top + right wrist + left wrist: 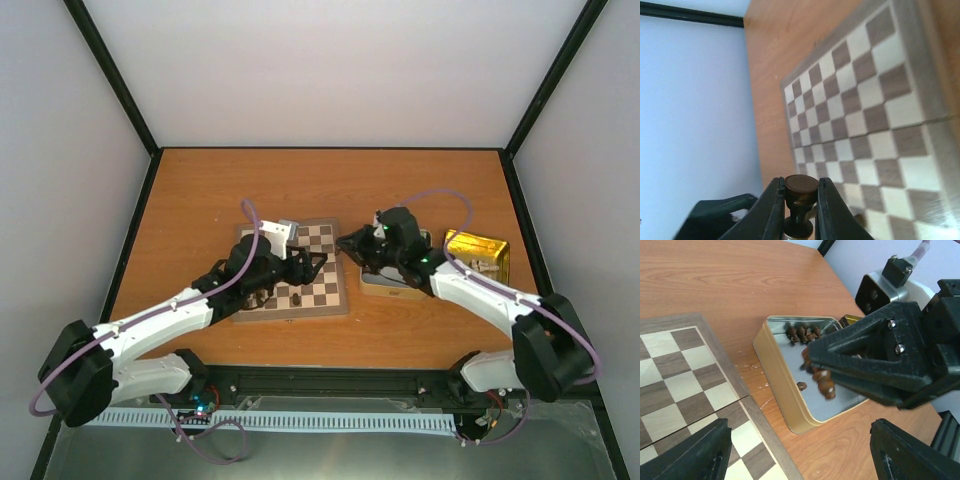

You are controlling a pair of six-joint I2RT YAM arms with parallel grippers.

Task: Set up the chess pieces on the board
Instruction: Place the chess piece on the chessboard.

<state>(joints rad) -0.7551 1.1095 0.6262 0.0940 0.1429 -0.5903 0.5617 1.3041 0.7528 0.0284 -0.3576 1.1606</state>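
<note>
Fingers of the right arm (771,212) clench 1 dark chess piece (801,186) near the board (865,100) while left fingers (695,455) stand released.

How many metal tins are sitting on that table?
2. One tin sits just right of the chessboard, holding brown pieces; a gold tin sits further right. None seems hidden.

Board (325,242) laid on counter (330,180); tin (774,371) placed just right of it, pieces (802,333) inside; second tin (478,255) farther right.
</note>
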